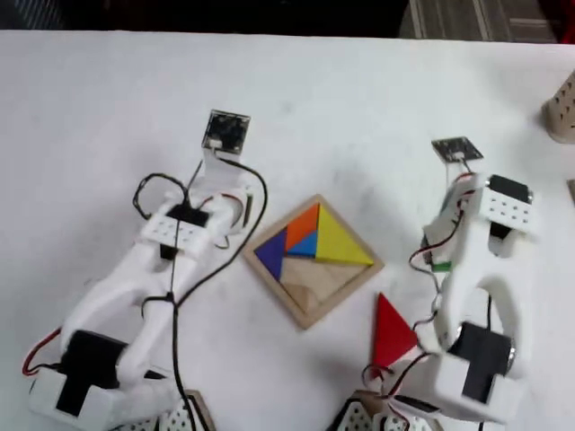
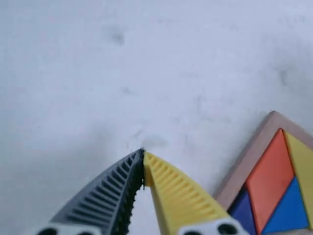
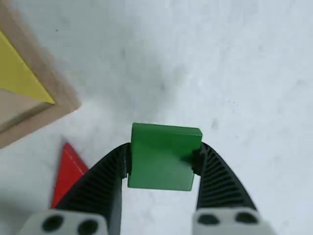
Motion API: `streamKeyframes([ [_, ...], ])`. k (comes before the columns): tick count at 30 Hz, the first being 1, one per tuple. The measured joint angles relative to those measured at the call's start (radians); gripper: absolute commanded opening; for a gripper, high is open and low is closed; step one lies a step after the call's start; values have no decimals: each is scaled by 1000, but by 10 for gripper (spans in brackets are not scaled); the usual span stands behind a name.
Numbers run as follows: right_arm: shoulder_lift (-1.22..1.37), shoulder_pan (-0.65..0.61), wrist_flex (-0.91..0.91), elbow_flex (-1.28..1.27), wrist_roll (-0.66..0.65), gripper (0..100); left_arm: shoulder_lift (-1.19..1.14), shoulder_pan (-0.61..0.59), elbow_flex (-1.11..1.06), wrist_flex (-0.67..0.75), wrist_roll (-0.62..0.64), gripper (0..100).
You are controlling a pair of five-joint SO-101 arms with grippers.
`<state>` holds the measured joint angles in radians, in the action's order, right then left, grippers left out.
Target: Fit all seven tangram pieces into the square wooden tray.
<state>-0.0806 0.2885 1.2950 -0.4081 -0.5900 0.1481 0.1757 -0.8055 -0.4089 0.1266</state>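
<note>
A: So, what do your grippers hold?

B: My right gripper (image 3: 164, 157) is clamped on the green square piece (image 3: 162, 147), one jaw on each side, above the white table (image 1: 108, 108). My left gripper (image 2: 143, 159) holds nothing. Its two tips are pressed together, just beside the edge of the tray (image 2: 249, 152).

A: And the other pieces?

B: The red triangle (image 1: 392, 330) lies flat on the table, near the tray and beside my right arm. Inside the tray are the yellow triangle (image 1: 340, 241), the orange piece (image 1: 304, 229), the blue piece (image 1: 305, 244) and the purple piece (image 1: 269, 254), touching one another. The tray corner nearest to me shows bare wood.
</note>
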Motion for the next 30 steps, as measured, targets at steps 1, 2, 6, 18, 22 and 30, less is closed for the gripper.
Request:
streamKeyframes([
  [1, -20, -23, 11, 0, 31, 27, 0, -11, 0, 0, 0, 23],
  [2, -38, -49, 23, 0, 60, 27, 0, -23, 0, 0, 0, 23],
  [6, -66, -186, 58, 0, 201, 28, 0, -75, 0, 0, 0, 23],
  [18, -68, -641, -195, -172, 609, 29, 0, -86, 0, 0, 0, 23],
  [22, -68, -732, -290, -239, 620, 50, 0, -86, 0, 0, 0, 23],
  [30, -68, -783, -290, -249, 620, 239, 0, -86, 0, 0, 0, 23],
])
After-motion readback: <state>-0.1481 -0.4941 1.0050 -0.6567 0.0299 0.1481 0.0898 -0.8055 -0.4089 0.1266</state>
